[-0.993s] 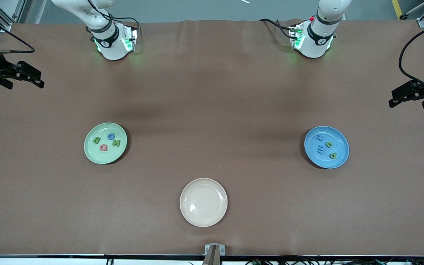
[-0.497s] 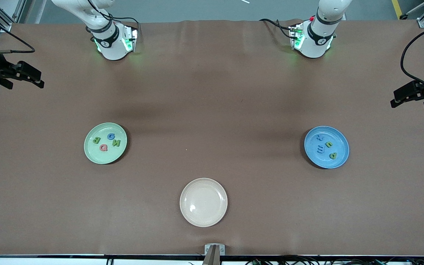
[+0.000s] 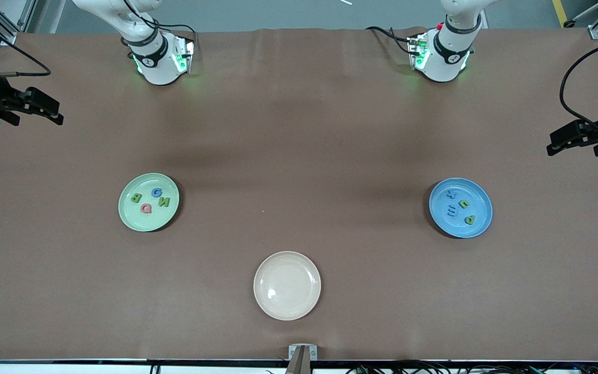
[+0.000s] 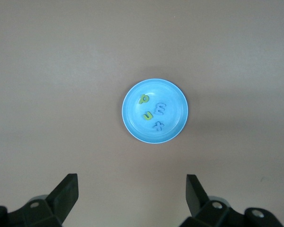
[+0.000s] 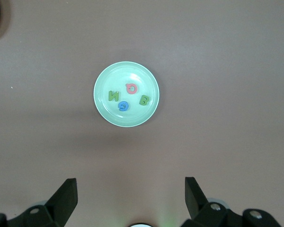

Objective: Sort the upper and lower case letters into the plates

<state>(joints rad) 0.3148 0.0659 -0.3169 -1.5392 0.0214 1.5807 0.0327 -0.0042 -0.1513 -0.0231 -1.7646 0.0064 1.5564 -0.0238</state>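
Capitals sit in the light green plate [image 3: 148,202], small letters in the blue plate [image 3: 460,208]; left gripper [image 4: 131,189] and right gripper [image 5: 130,190] hang spread, empty, above the table's ends

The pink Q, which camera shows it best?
The right wrist view: it looks straight down on the pink Q in the light green plate, so its shape reads clearly. The front view shows the Q smaller. The left wrist view does not show it, only the blue plate.
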